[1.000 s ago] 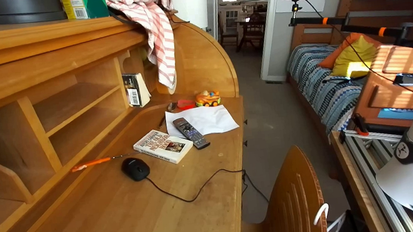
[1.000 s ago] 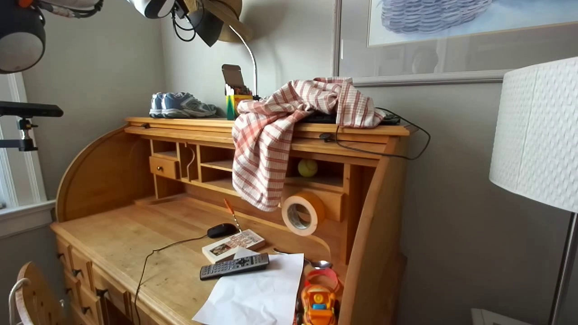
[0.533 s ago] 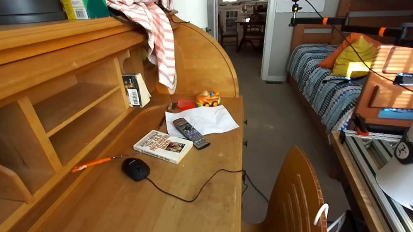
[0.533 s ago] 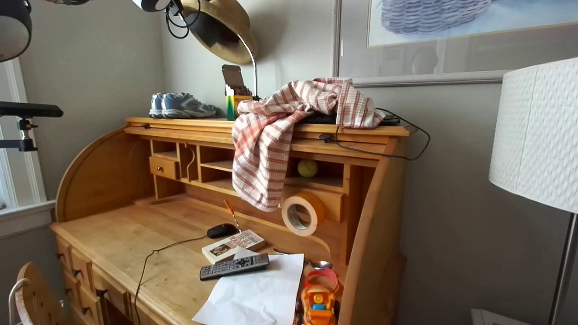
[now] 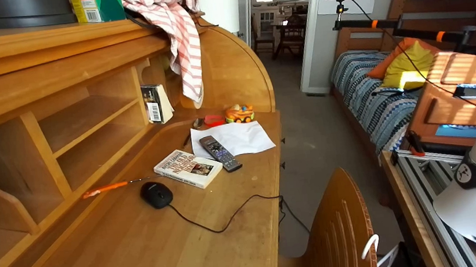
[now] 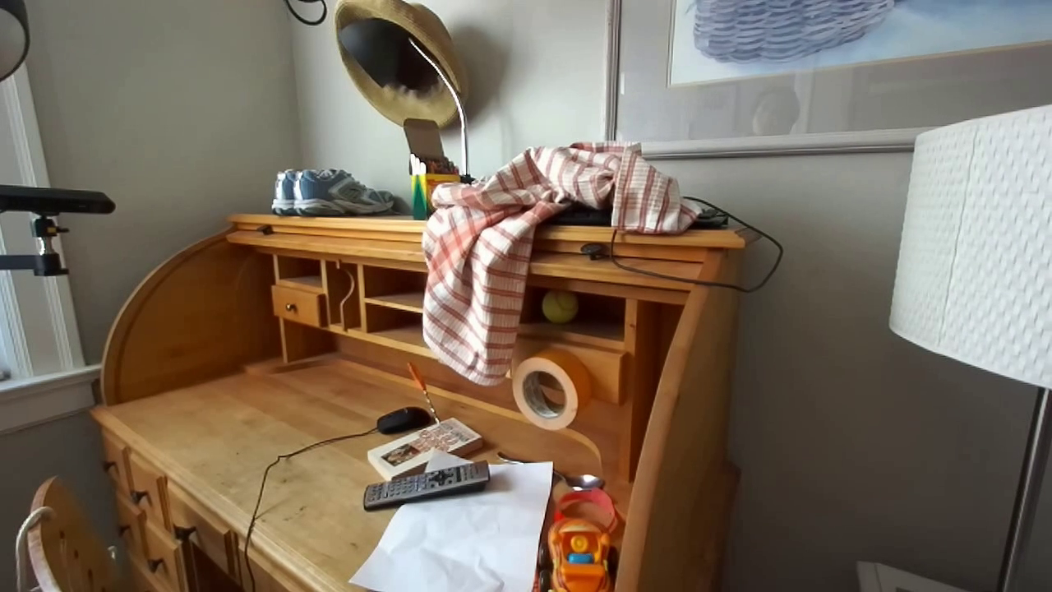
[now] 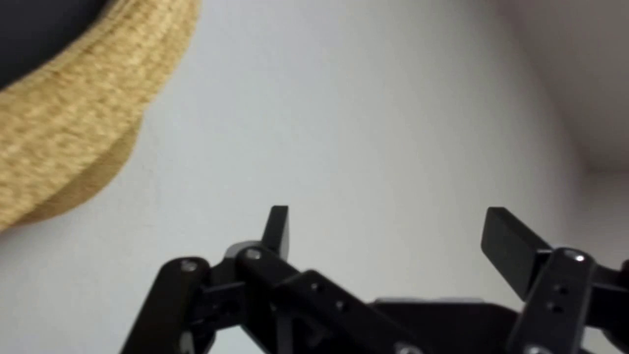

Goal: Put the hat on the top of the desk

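Note:
The tan hat [image 6: 448, 62] is at the upper part of an exterior view, tilted, with its dark inside facing the camera. It stands above the crayon box, around the upper end of a thin silver lamp neck [image 6: 457, 99]; what bears it cannot be made out. The raised back of the wooden desk [image 6: 329, 226] lies below it. In the wrist view, the hat's brim [image 7: 93, 98] fills the upper left corner, apart from my gripper [image 7: 386, 214]. The jaws stand wide with only pale wall behind them. Neither exterior view shows the gripper's fingers.
On the desk top are shoes [image 6: 329, 193], a crayon box [image 6: 434, 185] and a checked cloth [image 6: 485, 271] hanging over the front. Below lie a mouse [image 5: 156, 194], book [image 5: 188, 168], remote [image 5: 220, 153] and toy car [image 5: 239, 113]. A chair [image 5: 338, 225] stands in front.
The hat has come down into fuller view and is free of the gripper, which has opened. The arm has drawn away, up and to the left in an exterior view.

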